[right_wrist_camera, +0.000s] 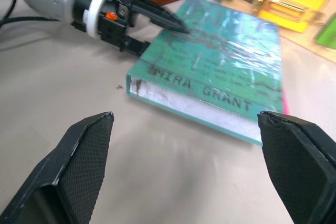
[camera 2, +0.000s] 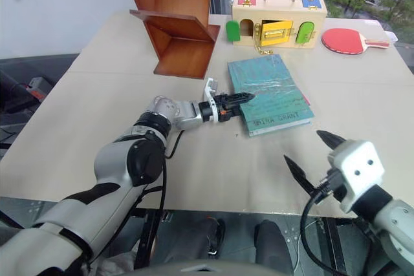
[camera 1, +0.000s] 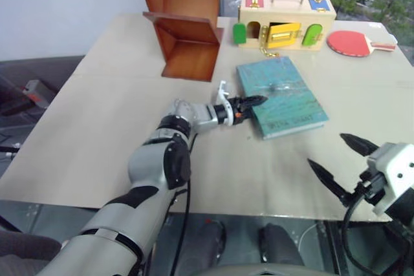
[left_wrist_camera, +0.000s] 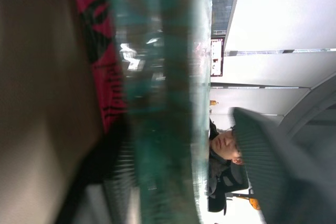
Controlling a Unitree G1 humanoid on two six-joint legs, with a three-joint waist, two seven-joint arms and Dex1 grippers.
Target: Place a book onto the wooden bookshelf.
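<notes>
The teal-green book lies flat on the table, to the right of and nearer than the reddish-brown wooden bookshelf. My left gripper reaches level to the book's left edge. One black finger lies on the cover and the other runs under the edge, and the jaws are still closing on the book. My right gripper hangs open at the table's near right edge, short of the book, with nothing between its fingers.
A magenta-pink book peeks out from under the teal one. A pale wooden box with coloured doors and a red paddle stand at the back right. The beige table is bare on the left. A person sits beyond.
</notes>
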